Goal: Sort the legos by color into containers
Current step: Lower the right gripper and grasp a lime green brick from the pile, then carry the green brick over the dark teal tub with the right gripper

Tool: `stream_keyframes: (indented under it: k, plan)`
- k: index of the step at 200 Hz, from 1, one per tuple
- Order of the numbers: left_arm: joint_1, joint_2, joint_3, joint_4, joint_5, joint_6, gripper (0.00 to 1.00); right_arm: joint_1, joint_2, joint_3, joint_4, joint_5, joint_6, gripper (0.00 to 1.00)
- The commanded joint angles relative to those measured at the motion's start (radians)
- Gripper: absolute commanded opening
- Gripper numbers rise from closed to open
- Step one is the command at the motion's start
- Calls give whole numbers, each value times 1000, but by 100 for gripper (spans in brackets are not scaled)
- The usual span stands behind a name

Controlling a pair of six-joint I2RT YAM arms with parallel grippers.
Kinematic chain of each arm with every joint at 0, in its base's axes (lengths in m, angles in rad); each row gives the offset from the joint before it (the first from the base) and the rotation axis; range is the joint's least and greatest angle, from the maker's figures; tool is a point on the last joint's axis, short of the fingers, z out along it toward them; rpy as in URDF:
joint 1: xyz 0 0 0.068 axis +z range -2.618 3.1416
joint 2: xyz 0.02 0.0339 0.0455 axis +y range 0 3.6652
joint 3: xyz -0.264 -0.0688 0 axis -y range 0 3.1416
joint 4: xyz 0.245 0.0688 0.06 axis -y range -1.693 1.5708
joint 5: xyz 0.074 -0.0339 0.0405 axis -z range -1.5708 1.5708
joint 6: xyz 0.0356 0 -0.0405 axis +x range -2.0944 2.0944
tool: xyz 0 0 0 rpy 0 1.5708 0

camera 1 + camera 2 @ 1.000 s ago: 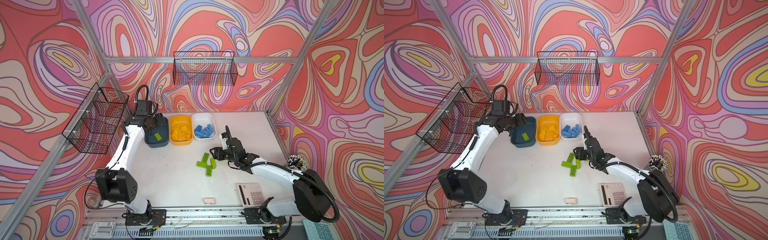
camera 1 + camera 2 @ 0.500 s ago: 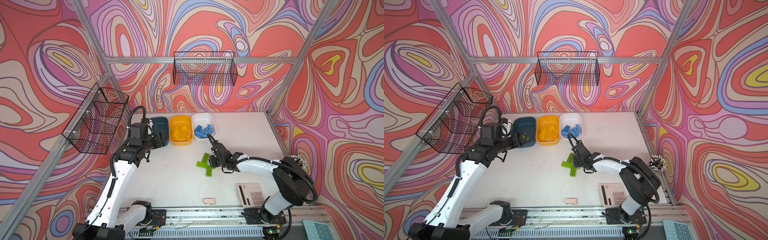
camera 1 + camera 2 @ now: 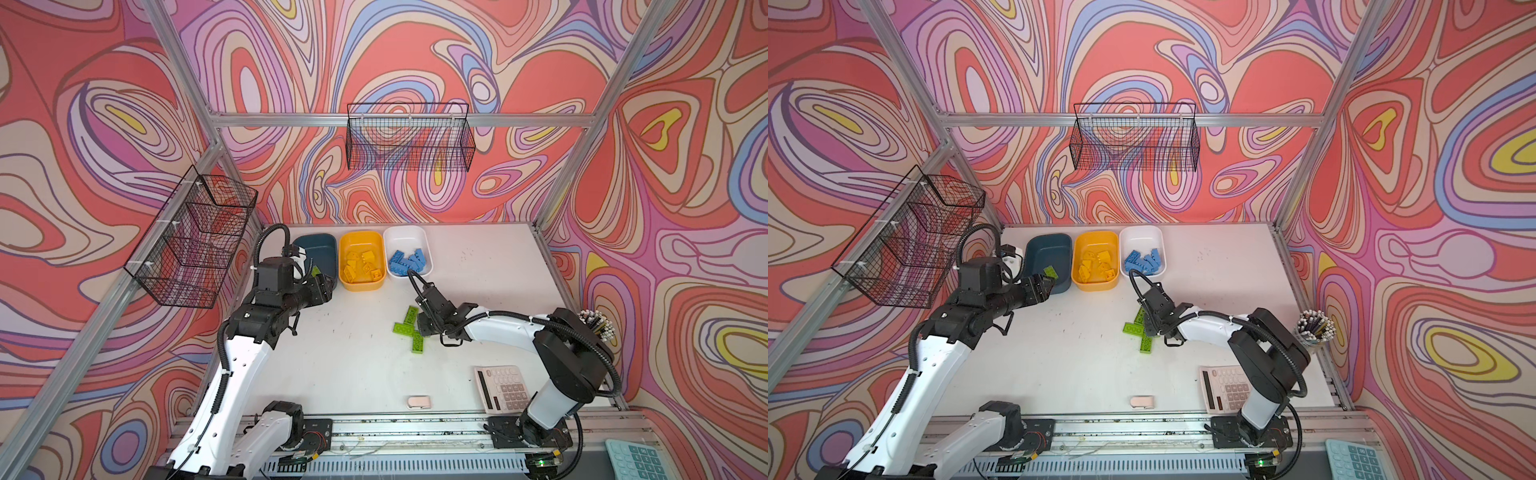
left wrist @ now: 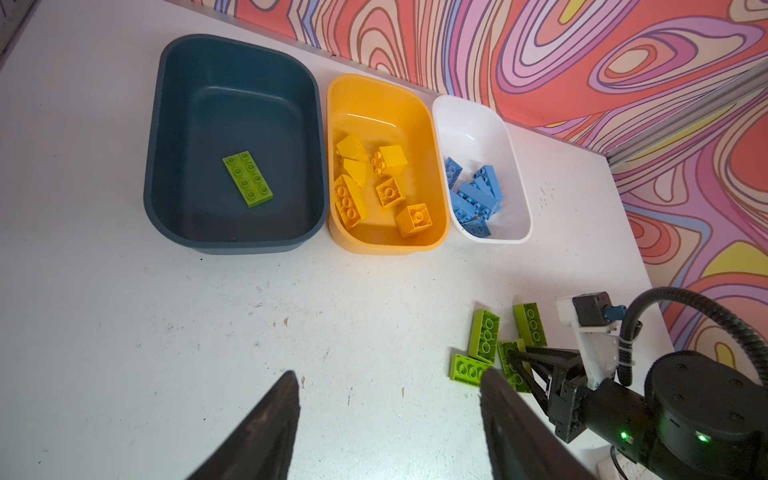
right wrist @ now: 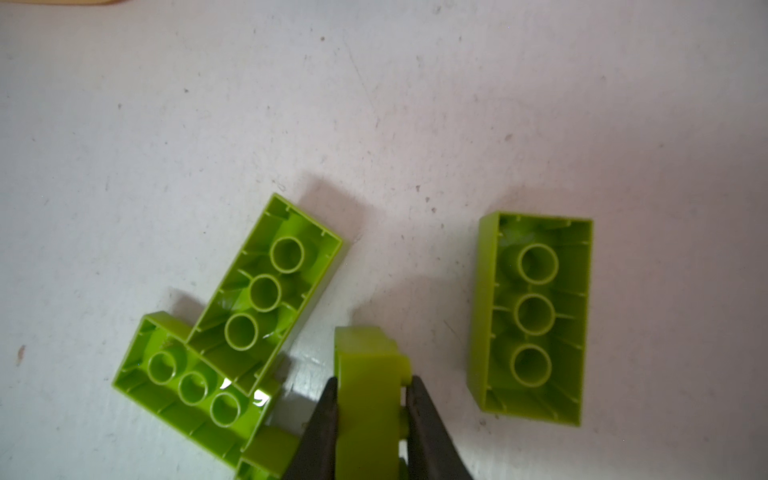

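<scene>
In both top views the left gripper (image 3: 327, 287) is backing away from the dark teal tub (image 3: 318, 245). In the left wrist view its jaws are gaping empty (a flat lime brick (image 4: 248, 178) is lying in that tub). In the right wrist view the right gripper (image 5: 371, 384) is now clamping an on-edge lime brick (image 5: 365, 415) on the table (image 5: 374, 104), readying the next transfer.

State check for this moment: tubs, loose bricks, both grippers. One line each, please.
Teal tub: holds one green brick, studs up.
Yellow tub: holds yellow bricks.
White tub: holds blue bricks.
Loose green bricks: four on the table, hollow side up.
Left gripper: open, empty.
Right gripper: shut on a fifth green brick, held on edge.
</scene>
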Motion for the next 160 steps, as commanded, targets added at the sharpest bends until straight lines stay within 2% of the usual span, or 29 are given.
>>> stream_keyframes:
  k: [1, 41, 73, 114, 160]
  plan:
    - [-2, -19, -10, 24, 6, 9, 69, 11, -31, 40, -34, 28, 9, 17]
    - [-2, -71, -27, 46, -20, 4, 69, 25, -74, 143, -88, 12, -17, 17]
    - [-2, -123, -49, 83, -20, -9, 69, 30, -62, 267, -87, -59, -60, 17]
    - [-1, -199, -74, 117, -51, -12, 69, 30, 67, 514, -74, -176, -117, 17]
    - [-2, -238, -86, 130, -68, -17, 69, 31, 293, 782, -7, -289, -143, 17]
